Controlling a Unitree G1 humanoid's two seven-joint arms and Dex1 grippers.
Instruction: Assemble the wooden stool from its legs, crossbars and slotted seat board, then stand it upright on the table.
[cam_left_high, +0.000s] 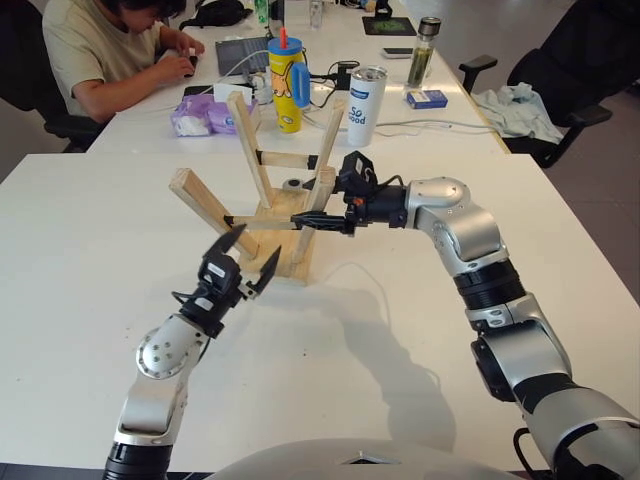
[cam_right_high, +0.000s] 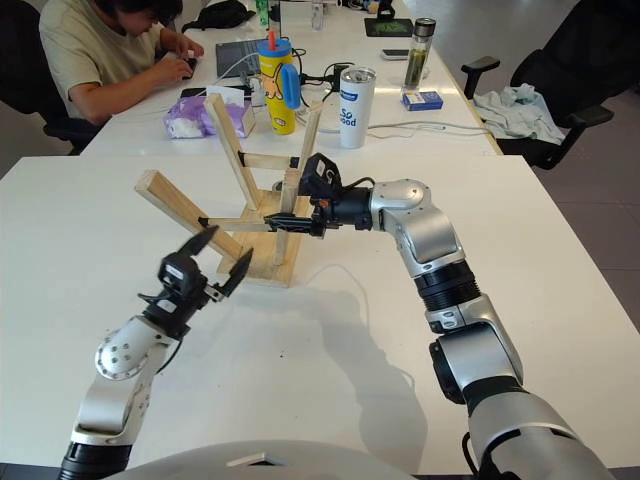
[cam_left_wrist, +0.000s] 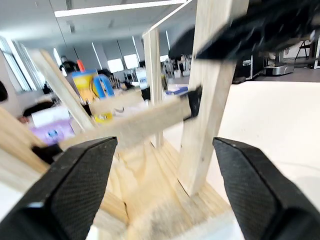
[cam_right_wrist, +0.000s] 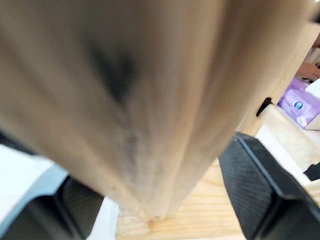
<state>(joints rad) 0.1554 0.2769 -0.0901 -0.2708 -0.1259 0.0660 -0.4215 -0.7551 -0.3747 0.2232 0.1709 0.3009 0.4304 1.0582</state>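
right gripper (cam_left_high: 312, 222) clamped on leg (cam_left_high: 305, 245) of upturned stool (cam_left_high: 247, 150), left gripper (cam_left_high: 256, 244) open, seat board (cam_left_high: 292, 266) just ahead of it

Past the right gripper (cam_left_high: 312, 222) sit a yellow bottle (cam_left_high: 287, 85), white tumbler (cam_left_high: 366, 105) and purple tissue pack (cam_left_high: 195, 115), a blue box (cam_left_high: 427, 98) farther off
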